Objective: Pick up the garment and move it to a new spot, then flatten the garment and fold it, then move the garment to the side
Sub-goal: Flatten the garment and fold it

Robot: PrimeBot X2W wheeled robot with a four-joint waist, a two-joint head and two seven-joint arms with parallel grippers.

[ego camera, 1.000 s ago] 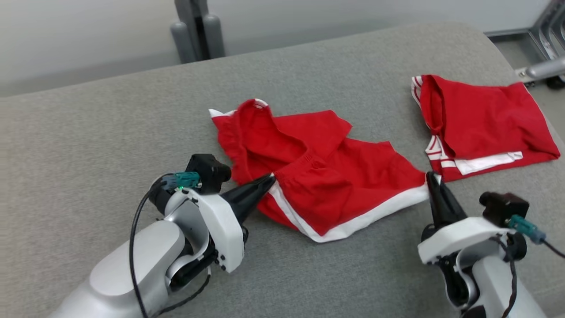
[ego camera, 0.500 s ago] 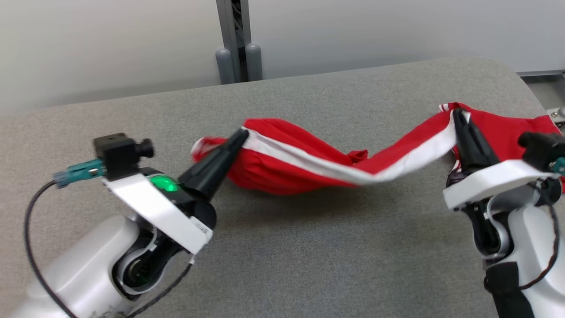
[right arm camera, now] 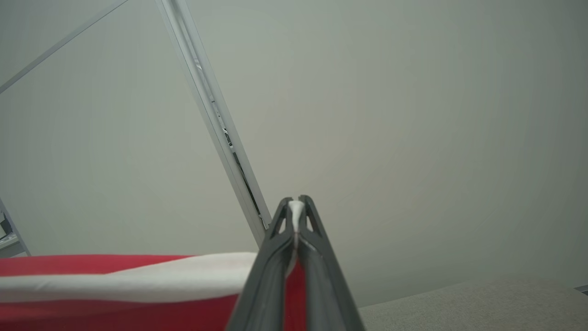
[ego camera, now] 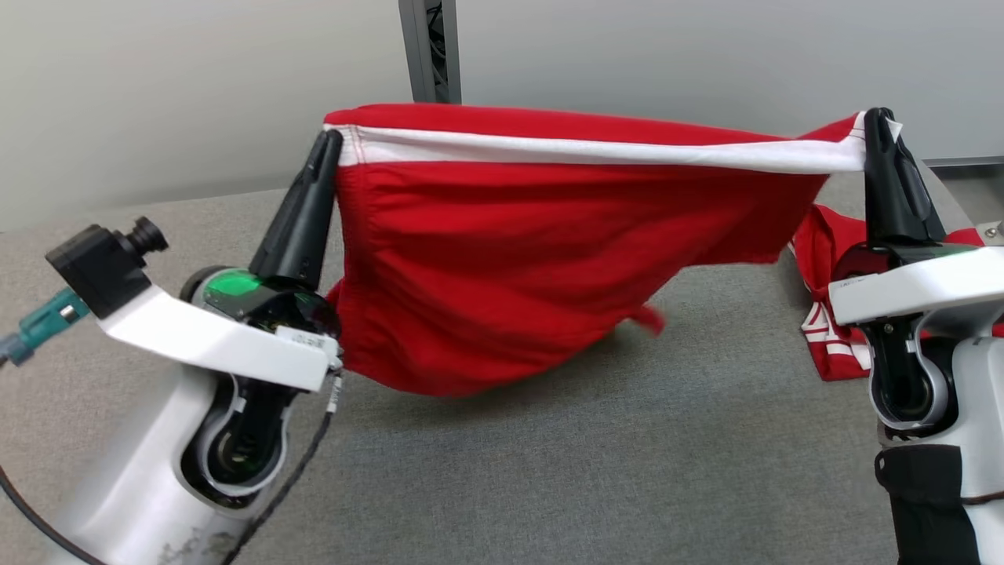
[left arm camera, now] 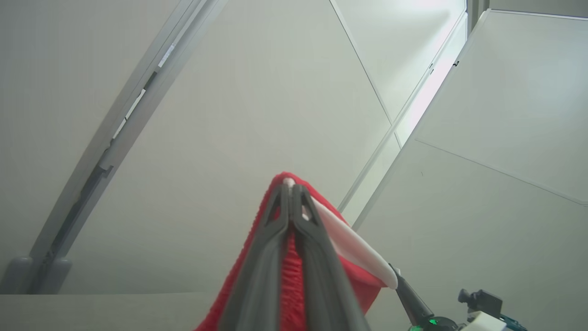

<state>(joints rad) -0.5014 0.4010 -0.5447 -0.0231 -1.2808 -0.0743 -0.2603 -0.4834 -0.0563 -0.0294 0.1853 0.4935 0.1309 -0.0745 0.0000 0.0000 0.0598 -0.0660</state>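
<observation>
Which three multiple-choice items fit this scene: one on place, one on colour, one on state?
1. Where is the red fabric garment with a white band?
A. Lying flat and folded
B. Stretched between the left gripper and the right gripper
C. Hanging from one gripper alone

2. What colour is the band along its top edge?
A. White
B. Blue
C. Yellow

3. How is the left gripper?
A. Wide open
B. Shut on nothing
C. Shut on the garment

Key: 1 B, each gripper holds one top corner; 2 A, the stretched band is white; 3 C, it pinches red cloth in the left wrist view.
</observation>
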